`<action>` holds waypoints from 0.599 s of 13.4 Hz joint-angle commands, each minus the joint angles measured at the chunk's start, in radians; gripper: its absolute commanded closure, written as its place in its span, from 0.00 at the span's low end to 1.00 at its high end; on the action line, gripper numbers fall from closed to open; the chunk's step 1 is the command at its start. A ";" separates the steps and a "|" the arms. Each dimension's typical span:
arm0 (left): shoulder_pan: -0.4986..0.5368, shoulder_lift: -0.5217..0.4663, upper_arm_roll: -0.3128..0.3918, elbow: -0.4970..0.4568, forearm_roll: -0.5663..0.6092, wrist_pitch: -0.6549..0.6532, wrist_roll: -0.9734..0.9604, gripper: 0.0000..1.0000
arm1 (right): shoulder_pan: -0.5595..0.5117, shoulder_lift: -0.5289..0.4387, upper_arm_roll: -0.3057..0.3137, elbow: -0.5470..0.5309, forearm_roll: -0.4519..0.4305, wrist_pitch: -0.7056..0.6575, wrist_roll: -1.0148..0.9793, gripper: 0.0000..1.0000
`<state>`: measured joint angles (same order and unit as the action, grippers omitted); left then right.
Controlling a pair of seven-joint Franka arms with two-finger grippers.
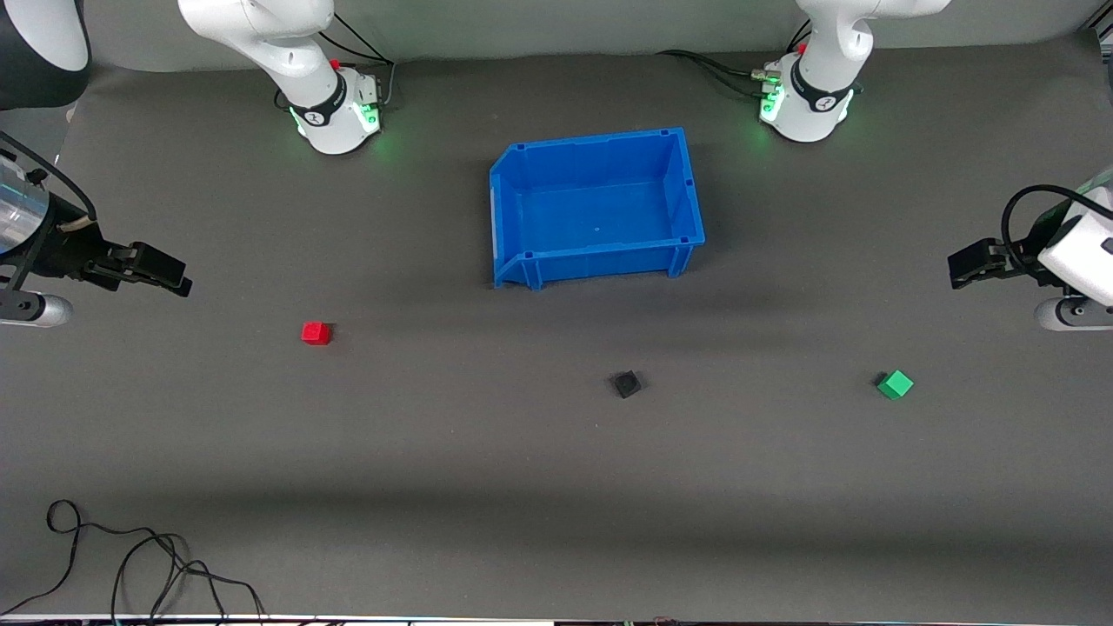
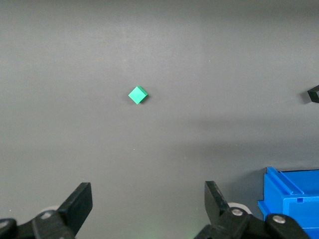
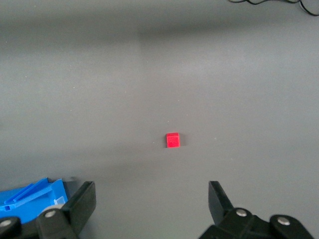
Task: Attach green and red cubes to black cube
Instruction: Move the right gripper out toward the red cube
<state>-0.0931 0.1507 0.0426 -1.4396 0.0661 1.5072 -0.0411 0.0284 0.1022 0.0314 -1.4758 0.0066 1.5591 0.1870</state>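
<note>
1. Front view. We note all three cubes lying apart on the tabletop. The red cube sits toward the right arm's end, the green cube toward the left arm's end, and the black cube between them, closer to the green one. The blue bin stands farther from the front camera than all three, about midway between the two ends, and looks empty. The right pincer hangs above the right arm's end of the tabletop; the left pincer hangs above the left arm's end. Neither holds anything.

2. Left wrist view. We see the left pincer with its fingers spread wide and nothing between them. The green cube lies ahead of the gap, roughly on its centre line, turned corner-on to the fingers. The black cube shows only at the frame's edge.

3. Right wrist view. The right pincer is likewise spread wide and empty. The red cube lies ahead of the gap, slightly off centre, its faces nearly square to the fingers.

4. Judgement. Each arm is the nearer one to its own coloured cube, so we expect each to fetch its own; the green cube probably needs a wrist turn first.
</note>
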 commanded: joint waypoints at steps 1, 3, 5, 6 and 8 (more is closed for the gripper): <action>0.003 -0.029 0.000 -0.032 -0.006 0.024 0.018 0.00 | 0.008 0.008 0.002 0.023 0.013 -0.024 0.009 0.00; 0.001 -0.029 0.000 -0.032 -0.006 0.025 0.018 0.00 | 0.007 0.017 0.002 0.035 0.010 -0.021 0.008 0.00; 0.000 -0.029 0.000 -0.033 -0.006 0.025 0.018 0.00 | 0.004 0.037 0.001 0.078 0.007 -0.022 0.019 0.00; 0.000 -0.029 0.000 -0.029 -0.006 0.024 0.017 0.00 | 0.001 0.048 -0.002 0.080 0.003 -0.022 0.011 0.00; 0.003 -0.028 0.002 -0.030 -0.006 0.025 0.018 0.00 | -0.005 0.053 -0.007 0.068 0.004 -0.028 0.009 0.00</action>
<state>-0.0931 0.1500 0.0426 -1.4406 0.0660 1.5105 -0.0385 0.0286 0.1240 0.0287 -1.4418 0.0068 1.5526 0.1871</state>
